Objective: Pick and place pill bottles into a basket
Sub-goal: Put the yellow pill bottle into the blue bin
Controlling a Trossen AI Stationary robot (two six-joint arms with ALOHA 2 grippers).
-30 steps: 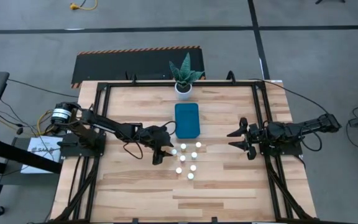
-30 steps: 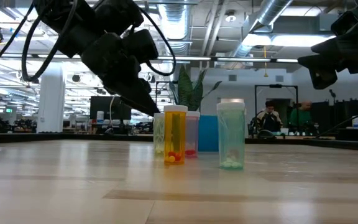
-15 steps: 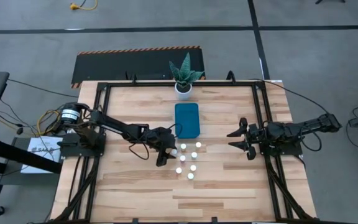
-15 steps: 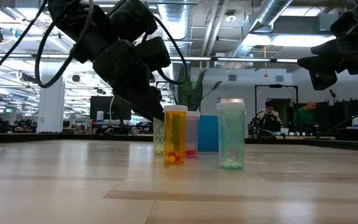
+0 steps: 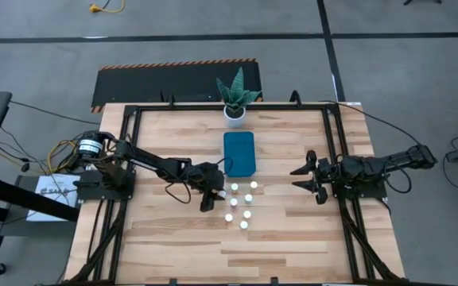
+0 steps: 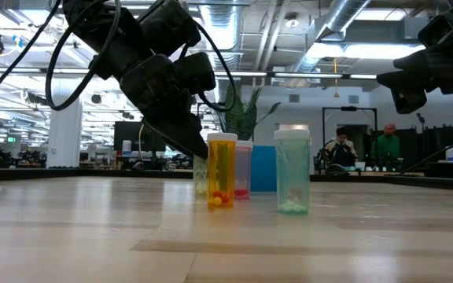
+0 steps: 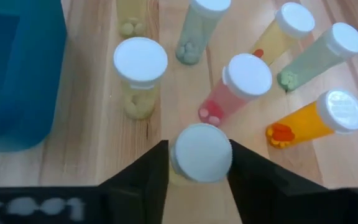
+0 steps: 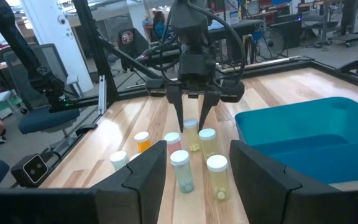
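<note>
Left gripper (image 7: 199,163): open, straddling one bottle (image 7: 201,152). Step: grasping. Next: close, lift, carry to basket (image 5: 239,153). Right gripper (image 5: 304,176): open, idle.

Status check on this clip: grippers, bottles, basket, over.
Left gripper open, fingers astride one pill bottle in the cluster. Right gripper open, parked at table's right side. Basket empty. Neighbouring bottles crowd the target.

The left tool (image 5: 214,193) is held above the worktop (image 5: 165,238) around a bottle's cap, the basket (image 5: 239,153) just beyond; the right tool (image 5: 307,176) waits well apart.
</note>
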